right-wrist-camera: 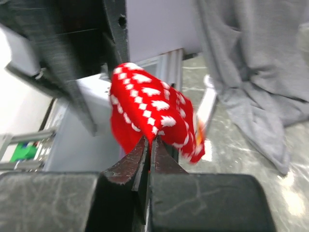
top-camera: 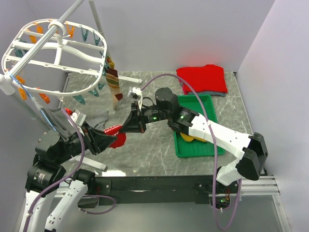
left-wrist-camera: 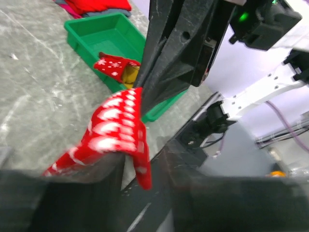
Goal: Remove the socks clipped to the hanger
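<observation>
the right gripper is clamped shut on a thin fold of the red sock, which bunches just ahead of its tips. the left gripper faces it tip to tip with jaws that look parted, yet the sock hangs draped over one of them. if the right gripper draws back now, the cloth may catch there and slide out of so slim a pinch, dropping to the table under both tools instead of the green tray back beside the right wrist (the tips are also close enough to knock together). a striped sock hangs from the hanger, above and beyond both tools
</observation>
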You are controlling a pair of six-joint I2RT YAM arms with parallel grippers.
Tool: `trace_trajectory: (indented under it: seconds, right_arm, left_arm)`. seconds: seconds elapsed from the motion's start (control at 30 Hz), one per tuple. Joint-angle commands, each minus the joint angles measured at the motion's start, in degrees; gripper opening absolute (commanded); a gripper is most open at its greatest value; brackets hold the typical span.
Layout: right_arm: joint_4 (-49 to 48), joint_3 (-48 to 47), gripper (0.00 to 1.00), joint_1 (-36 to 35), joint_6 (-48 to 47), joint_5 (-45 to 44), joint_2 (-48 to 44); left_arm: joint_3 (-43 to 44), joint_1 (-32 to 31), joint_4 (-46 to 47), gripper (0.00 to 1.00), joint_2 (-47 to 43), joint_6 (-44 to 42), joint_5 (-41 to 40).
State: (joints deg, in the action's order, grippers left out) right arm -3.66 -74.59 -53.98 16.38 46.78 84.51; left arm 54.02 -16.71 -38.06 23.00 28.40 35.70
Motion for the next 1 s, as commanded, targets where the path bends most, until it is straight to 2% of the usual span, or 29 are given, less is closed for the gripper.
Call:
trace_trajectory:
  seconds: [0.0, 0.03, 0.13, 0.2, 0.37, 0.47, 0.63, 0.8, 0.83, 0.9, 0.97]
  right_arm:
    - [1.01, 1.81, 0.00, 1.41, 0.32, -9.32, -3.64]
    - [1.98, 2.42, 0.00, 2.11, 0.58, -13.08, -4.17]
    - [3.40, 6.72, 0.00, 6.76, 2.16, -19.42, -7.59]
    - [3.31, 11.28, 0.00, 11.86, 3.30, -21.73, -11.45]
    - [12.17, 17.71, 0.00, 22.05, 2.26, -34.53, -19.55]
    - [17.01, 21.49, 0.00, 28.65, 1.29, -39.21, -23.77]
    - [19.83, 26.41, 0.00, 37.35, 1.98, -39.14, -28.43]
    - [19.74, 30.99, 0.00, 39.38, 3.83, -41.59, -30.81]
    - [20.88, 31.17, 0.04, 39.65, 4.01, -44.30, -30.46]
    - [21.68, 31.08, 0.05, 40.09, 4.79, -46.60, -29.76]
    - [22.03, 31.26, 0.25, 40.35, 5.32, -50.29, -30.02]
  left_arm:
    - [3.02, -0.08, -0.34, 0.55, 0.73, -1.51, -2.39]
    - [3.28, -0.08, -0.52, 0.61, 0.55, -1.86, -3.35]
    - [4.25, -0.08, -1.48, 0.68, 0.11, -2.56, -6.59]
    - [4.87, -0.08, -2.19, 0.68, -0.06, -3.00, -7.75]
    - [5.83, -0.08, -3.77, 0.68, -1.12, -4.23, -11.09]
    - [6.01, -0.08, -3.69, 0.68, -1.38, -4.67, -11.62]
    - [5.22, -0.08, -2.10, 0.68, -1.82, -4.50, -11.27]
    - [5.04, -0.08, -2.01, 0.68, -1.65, -4.76, -11.01]
    - [5.13, -0.08, -2.01, 0.67, -1.65, -4.76, -10.92]
    - [5.22, -0.08, -2.45, 0.67, -1.65, -4.94, -10.92]
    - [5.57, -0.08, -2.72, 0.68, -1.65, -5.11, -11.01]
